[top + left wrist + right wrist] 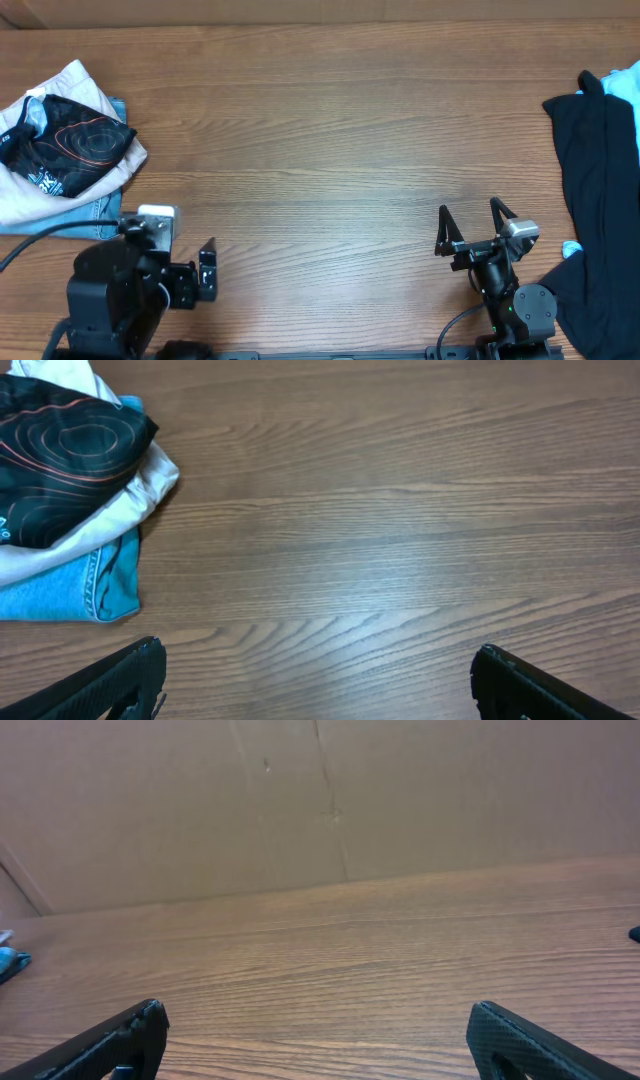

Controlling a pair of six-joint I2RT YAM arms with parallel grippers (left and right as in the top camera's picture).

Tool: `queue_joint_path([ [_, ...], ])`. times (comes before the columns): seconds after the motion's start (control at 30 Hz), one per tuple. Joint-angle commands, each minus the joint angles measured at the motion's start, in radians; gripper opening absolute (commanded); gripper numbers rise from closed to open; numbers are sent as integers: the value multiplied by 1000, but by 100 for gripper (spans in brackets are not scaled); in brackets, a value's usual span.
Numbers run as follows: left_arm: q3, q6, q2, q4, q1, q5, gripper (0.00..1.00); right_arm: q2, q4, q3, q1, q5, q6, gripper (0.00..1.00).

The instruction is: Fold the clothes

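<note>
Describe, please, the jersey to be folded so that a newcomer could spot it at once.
Look to the left end of the wooden table, where a small pile of clothes lies. The jersey sits on top, above a beige garment and blue jeans; it alone is black with orange-red contour lines and white lettering.

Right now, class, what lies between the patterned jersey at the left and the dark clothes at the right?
Beyond the beige cloth edging the jersey, only bare table reaches the dark clothes, seen overhead.
</note>
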Motion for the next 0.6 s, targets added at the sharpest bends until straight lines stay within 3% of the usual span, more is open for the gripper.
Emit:
queue_joint_path([
  [0.0,-7,34,-67,-8,-6,-34,100,-5,3,-10,-2,9,-4,100],
  [0.2,-126,34,-200,33,-6,-35,100,-5,3,-10,-2,9,-4,100],
  [0.57,-657,34,-511,505,-3,-11,100,-5,3,-10,-2,9,-4,100],
])
